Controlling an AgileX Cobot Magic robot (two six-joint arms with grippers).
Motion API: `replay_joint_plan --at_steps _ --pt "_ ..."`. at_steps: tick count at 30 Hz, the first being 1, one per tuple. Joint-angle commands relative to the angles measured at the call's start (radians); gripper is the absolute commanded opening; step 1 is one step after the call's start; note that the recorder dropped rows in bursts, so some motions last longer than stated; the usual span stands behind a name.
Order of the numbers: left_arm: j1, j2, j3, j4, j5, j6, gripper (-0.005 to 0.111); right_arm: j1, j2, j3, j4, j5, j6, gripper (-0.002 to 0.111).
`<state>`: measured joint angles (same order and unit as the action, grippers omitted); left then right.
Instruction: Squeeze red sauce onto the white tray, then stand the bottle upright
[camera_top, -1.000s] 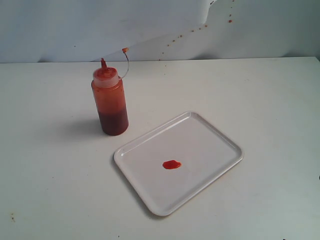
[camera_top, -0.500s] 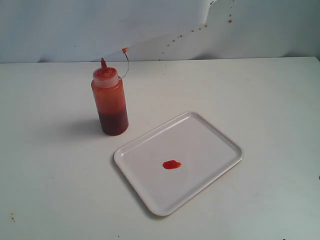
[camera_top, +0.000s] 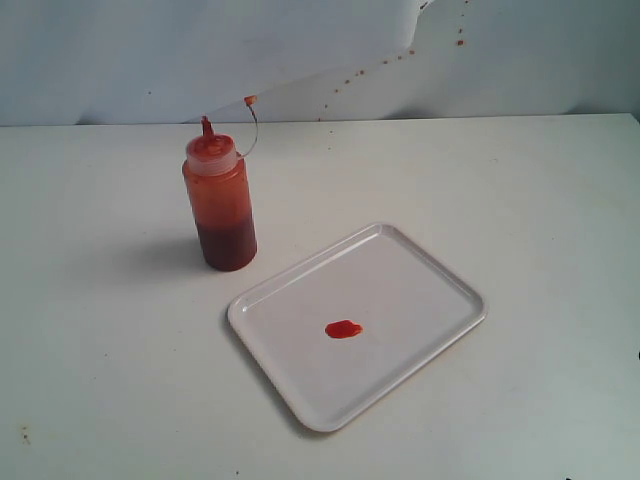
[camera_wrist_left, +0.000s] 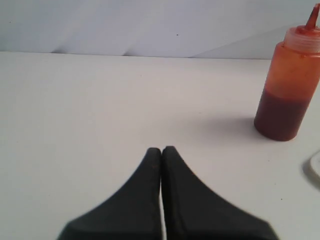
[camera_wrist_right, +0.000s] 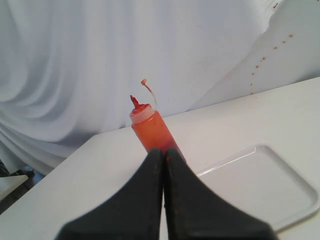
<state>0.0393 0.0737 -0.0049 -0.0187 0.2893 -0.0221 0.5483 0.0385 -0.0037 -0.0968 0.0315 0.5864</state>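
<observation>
The bottle (camera_top: 219, 205) stands upright on the table, left of the white tray (camera_top: 420, 270), its red nozzle up and the small tip cap dangling on its tether. A small oval blob of red sauce (camera_top: 343, 329) lies near the tray's middle. Neither arm shows in the exterior view. In the left wrist view my left gripper (camera_wrist_left: 161, 149) is shut and empty over bare table, well apart from the bottle (camera_wrist_left: 289, 85). In the right wrist view my right gripper (camera_wrist_right: 163, 151) is shut and empty, with the bottle (camera_wrist_right: 151, 127) standing beyond its tips and the tray (camera_wrist_right: 280, 185) off to one side.
A white cloth backdrop (camera_top: 300, 50) with small red specks hangs behind the table. The white table (camera_top: 520, 180) stretches wide around the bottle and tray. A tray edge (camera_wrist_left: 315, 167) peeks into the left wrist view.
</observation>
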Motion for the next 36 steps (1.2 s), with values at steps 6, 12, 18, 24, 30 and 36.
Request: replay_joint_plan --at_steps 6,12,18,24,30,36 --pt "-0.044 -0.004 0.005 0.005 -0.003 0.032 0.001 0.0 -0.006 0.004 0.003 0.004 -0.003 0.0" --pt "-0.049 -0.004 0.005 0.005 -0.004 0.032 0.001 0.0 -0.006 0.004 0.003 0.004 -0.003 0.0" --pt "-0.045 -0.004 0.005 0.005 -0.004 0.031 0.001 0.0 -0.006 0.004 0.003 0.004 -0.003 0.0" --pt "-0.032 -0.004 0.005 0.005 -0.004 0.031 0.001 0.0 -0.006 0.004 0.003 0.004 -0.003 0.0" --pt "-0.035 -0.004 0.005 0.005 -0.004 0.033 0.001 0.0 -0.006 0.004 0.003 0.004 -0.003 0.0" --pt "-0.035 -0.004 0.005 0.005 -0.004 0.033 0.001 0.0 -0.006 0.004 0.003 0.004 -0.003 0.0"
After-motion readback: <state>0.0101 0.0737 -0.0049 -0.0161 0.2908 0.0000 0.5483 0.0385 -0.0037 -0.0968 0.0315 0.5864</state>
